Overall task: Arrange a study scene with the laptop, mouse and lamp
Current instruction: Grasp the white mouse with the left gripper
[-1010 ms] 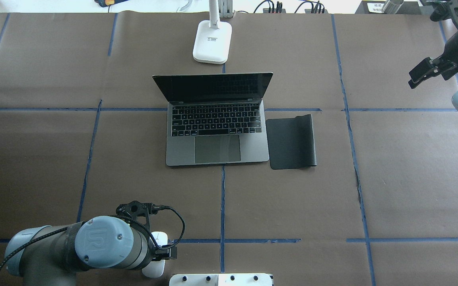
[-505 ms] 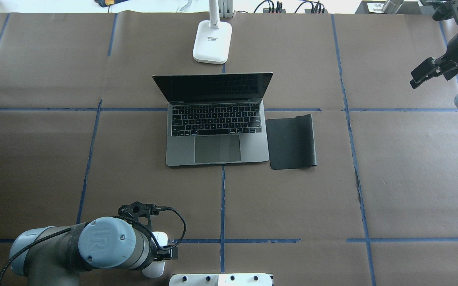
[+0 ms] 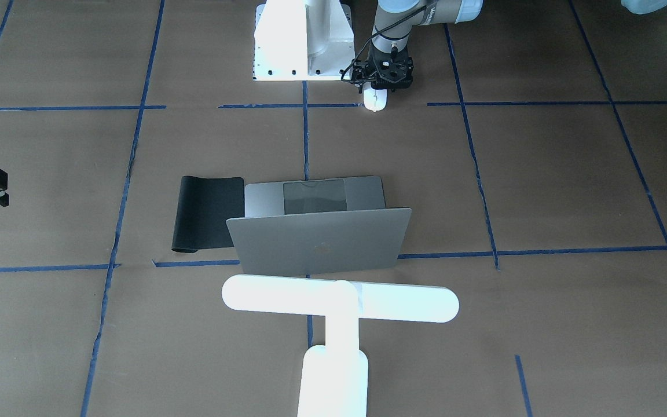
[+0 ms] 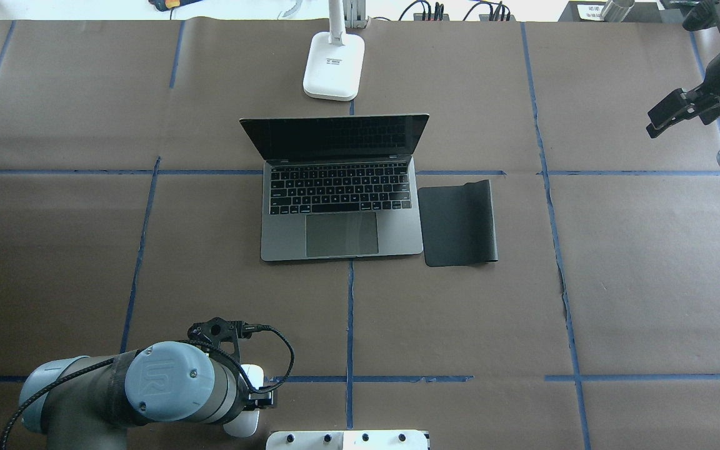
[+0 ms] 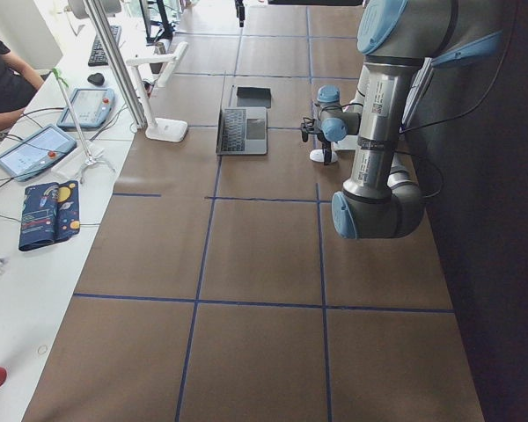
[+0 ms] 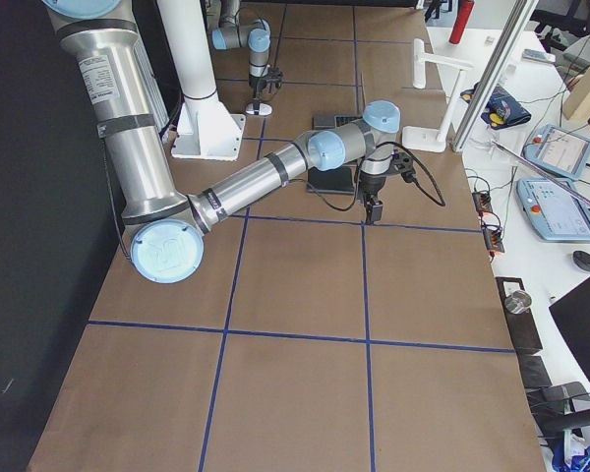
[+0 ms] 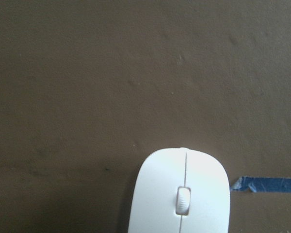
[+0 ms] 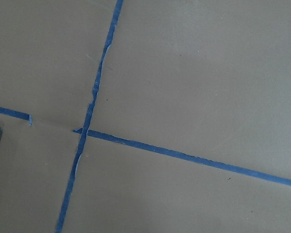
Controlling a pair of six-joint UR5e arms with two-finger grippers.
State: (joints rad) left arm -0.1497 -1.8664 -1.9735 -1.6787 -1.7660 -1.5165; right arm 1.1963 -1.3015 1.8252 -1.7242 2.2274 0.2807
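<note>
The laptop point(image 4: 341, 212) stands open at the table's middle, its grey lid point(image 3: 319, 240) facing the front camera. The white lamp point(image 3: 339, 298) stands just behind it, base point(image 4: 332, 65) at the far edge. The white mouse point(image 3: 375, 99) lies near the robot's base on a blue tape line and fills the bottom of the left wrist view point(image 7: 182, 194). My left gripper point(image 3: 378, 87) hangs straight over the mouse, its fingers hidden under the wrist in the overhead view. My right gripper point(image 4: 652, 128) is open, empty and raised at the far right.
A black mat point(image 4: 459, 222) lies flat against the laptop's right side. The white robot pedestal point(image 3: 301, 40) stands beside the mouse. Blue tape lines cross the brown paper. Tablets and cables lie on the operators' bench point(image 5: 44, 145) beyond the lamp.
My left arm has stayed in place over the mouse, which has not moved. My right gripper has stayed in place too.
</note>
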